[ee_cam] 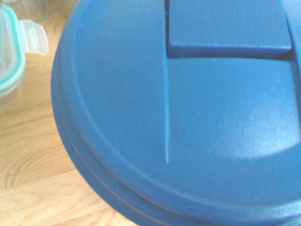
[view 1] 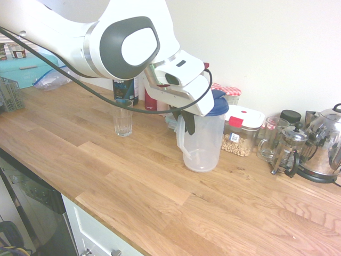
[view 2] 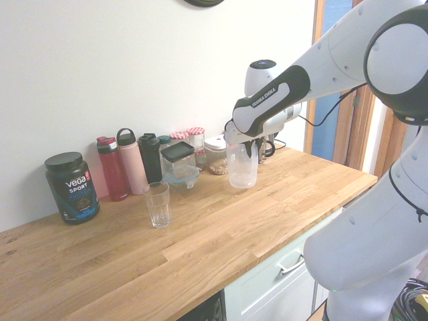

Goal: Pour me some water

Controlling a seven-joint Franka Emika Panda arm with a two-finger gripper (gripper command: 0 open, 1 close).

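At a wooden kitchen counter, clamps a translucent pitcher by its handle with gripper closed, wrist angled down over the blue lid. Likely handles light, smooth, slightly flexible; best gripped there, well apart from the fragile glass.

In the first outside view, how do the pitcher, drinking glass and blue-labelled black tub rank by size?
1. Pitcher, clearly largest.
Drinking glass and black tub: unsure; the arm partly covers the tub.
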